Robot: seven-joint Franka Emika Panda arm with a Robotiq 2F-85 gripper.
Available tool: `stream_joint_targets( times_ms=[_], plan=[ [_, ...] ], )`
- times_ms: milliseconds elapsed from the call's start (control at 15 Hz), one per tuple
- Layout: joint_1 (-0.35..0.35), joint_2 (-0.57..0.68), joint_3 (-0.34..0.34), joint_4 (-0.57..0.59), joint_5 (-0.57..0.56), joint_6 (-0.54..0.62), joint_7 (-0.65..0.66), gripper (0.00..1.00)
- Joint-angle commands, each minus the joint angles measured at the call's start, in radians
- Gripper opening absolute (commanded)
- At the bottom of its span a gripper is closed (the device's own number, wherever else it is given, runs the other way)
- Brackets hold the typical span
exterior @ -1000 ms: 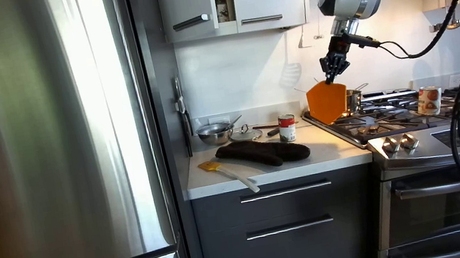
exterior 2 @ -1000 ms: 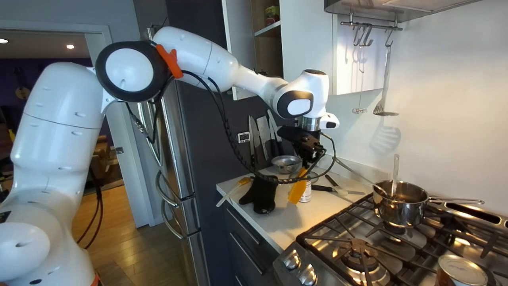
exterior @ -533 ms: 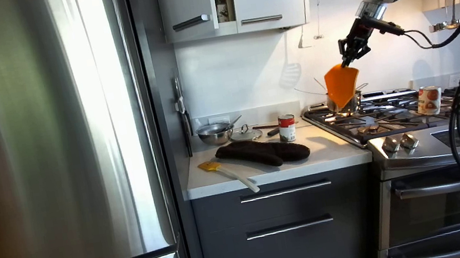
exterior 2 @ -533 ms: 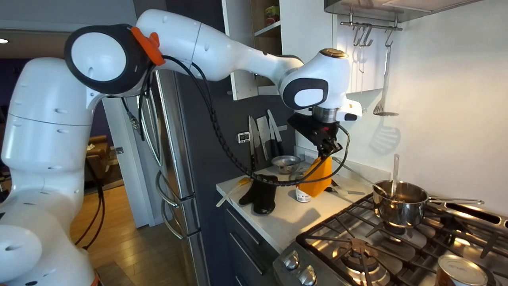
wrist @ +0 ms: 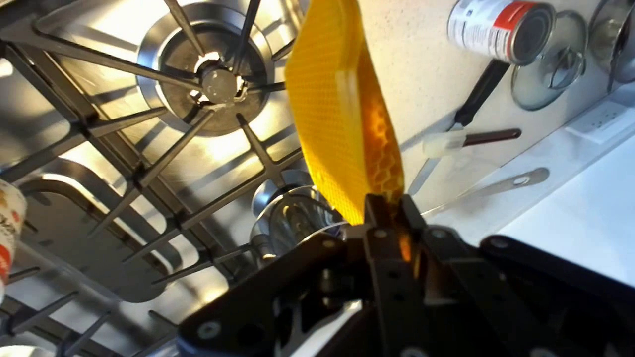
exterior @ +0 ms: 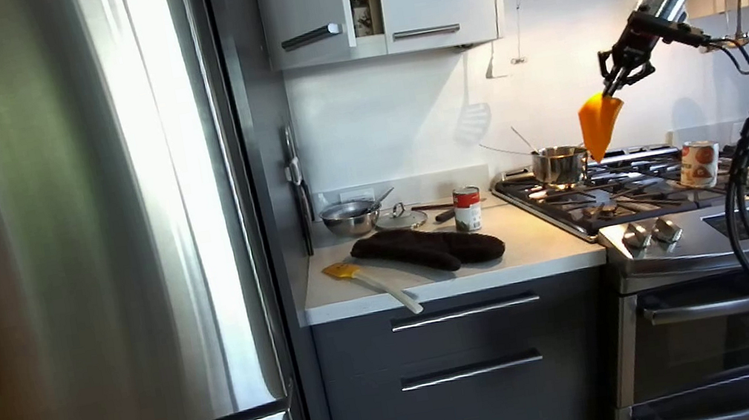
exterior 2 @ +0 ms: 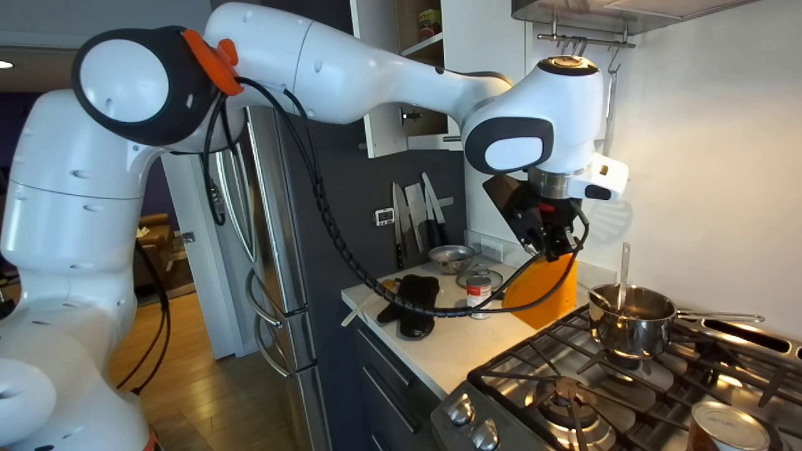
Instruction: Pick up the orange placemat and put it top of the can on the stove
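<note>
My gripper (exterior: pixel 611 91) is shut on the orange placemat (exterior: pixel 600 125), which hangs down bent from the fingertips. In the wrist view the fingers (wrist: pixel 389 203) pinch the edge of the mat (wrist: pixel 332 99). In an exterior view the mat (exterior 2: pixel 542 291) hangs in the air below the gripper (exterior 2: pixel 554 254). The can (exterior: pixel 699 164) stands upright on the stove (exterior: pixel 629 275), right of the mat in that view. The can's top (exterior 2: pixel 728 426) shows in an exterior view, cut by the frame's lower edge. Only part of the can (wrist: pixel 9 223) shows in the wrist view.
A steel pot (exterior 2: pixel 633 319) with utensils stands on the stove near the wall. A red-and-white can (exterior: pixel 467 209), a dark oven mitt (exterior: pixel 418 248), a yellow brush (exterior: pixel 387 289) and a steel bowl (exterior: pixel 350 221) are on the counter. A cable (exterior 2: pixel 351 250) hangs from the arm.
My gripper has carried the placemat from over the counter's end toward the stove, to the right in both exterior views. The gripper has tilted and the mat has turned and folded more.
</note>
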State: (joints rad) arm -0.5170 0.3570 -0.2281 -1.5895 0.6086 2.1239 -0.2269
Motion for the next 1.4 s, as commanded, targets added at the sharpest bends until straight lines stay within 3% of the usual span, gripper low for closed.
stream_joint_targets(
  times_ms=[0,600,667,1067,1133,1333],
  plan=[
    [-0.035,0.0,-0.032,-0.017,0.074,0.043,0.081,0.02],
    [-0.112,0.022,-0.056,-0.031,0.293,0.15,0.154,0.02],
    [-0.1,0.025,-0.063,-0.009,0.24,0.114,0.148,0.08],
    [-0.108,0.032,-0.062,-0.009,0.267,0.127,0.151,0.08],
    [-0.108,0.032,-0.062,-0.009,0.268,0.128,0.151,0.02],
    [-0.115,0.055,-0.07,0.017,0.26,0.118,0.174,0.02]
  ],
)
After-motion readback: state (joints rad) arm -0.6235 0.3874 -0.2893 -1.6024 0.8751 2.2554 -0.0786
